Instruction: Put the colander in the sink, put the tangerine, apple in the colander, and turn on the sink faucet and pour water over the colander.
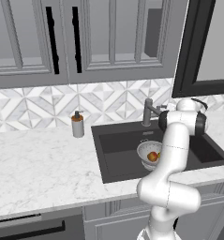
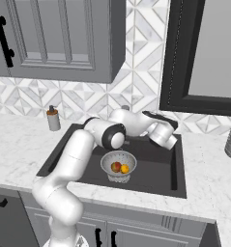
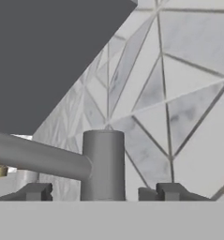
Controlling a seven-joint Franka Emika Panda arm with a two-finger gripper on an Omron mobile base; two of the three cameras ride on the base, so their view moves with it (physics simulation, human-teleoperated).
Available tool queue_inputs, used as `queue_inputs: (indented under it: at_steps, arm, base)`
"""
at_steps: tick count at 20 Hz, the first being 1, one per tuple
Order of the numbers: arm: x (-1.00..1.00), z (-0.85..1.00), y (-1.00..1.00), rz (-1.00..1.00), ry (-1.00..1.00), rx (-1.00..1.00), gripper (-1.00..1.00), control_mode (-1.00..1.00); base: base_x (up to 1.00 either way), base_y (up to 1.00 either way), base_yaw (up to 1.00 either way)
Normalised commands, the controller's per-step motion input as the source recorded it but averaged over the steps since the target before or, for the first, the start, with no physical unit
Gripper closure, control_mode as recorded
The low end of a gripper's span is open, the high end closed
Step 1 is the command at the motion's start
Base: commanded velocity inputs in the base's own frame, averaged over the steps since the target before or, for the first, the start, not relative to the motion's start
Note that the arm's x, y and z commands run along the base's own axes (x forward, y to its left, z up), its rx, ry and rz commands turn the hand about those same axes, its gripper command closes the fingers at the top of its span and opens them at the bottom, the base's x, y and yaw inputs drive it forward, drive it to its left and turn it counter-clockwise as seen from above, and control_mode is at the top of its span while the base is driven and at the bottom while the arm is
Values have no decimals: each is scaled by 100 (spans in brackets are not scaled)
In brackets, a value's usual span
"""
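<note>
straddling the sink faucet [image 3: 103,164], tool [image 3: 95,192] agape.

White arm rises from its base, bends at a dark-jointed elbow and reaches forward, forearm running roughly level toward the back wall with the wrist turned so the hand points left along the wall. Gripper [image 3: 94,193] jaws stand apart, the two dark fingertips [image 3: 36,192] showing at either side of the faucet [image 3: 103,161] post, which sits between them nearer the right tip; contact with either tip cannot be told. In the right base view the hand end sits at the far end of the forearm, fingers hidden behind the wrist.
</note>
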Motion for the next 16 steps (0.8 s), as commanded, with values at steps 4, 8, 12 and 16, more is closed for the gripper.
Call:
queue_inputs:
  at_steps: [4,8,12,16]
  arm:
    - [35,0,-3,-10,0,0,-100,-100]
    - [32,1,-4,-25,0,0,-100,-100]
    - [21,0,8,-21,0,0,-100,-100]
    - [1,0,23,-7,1,0,-100,-100]
  base:
    - [0,0,0]
    - [0,0,0]
    - [0,0,0]
    - [0,0,0]
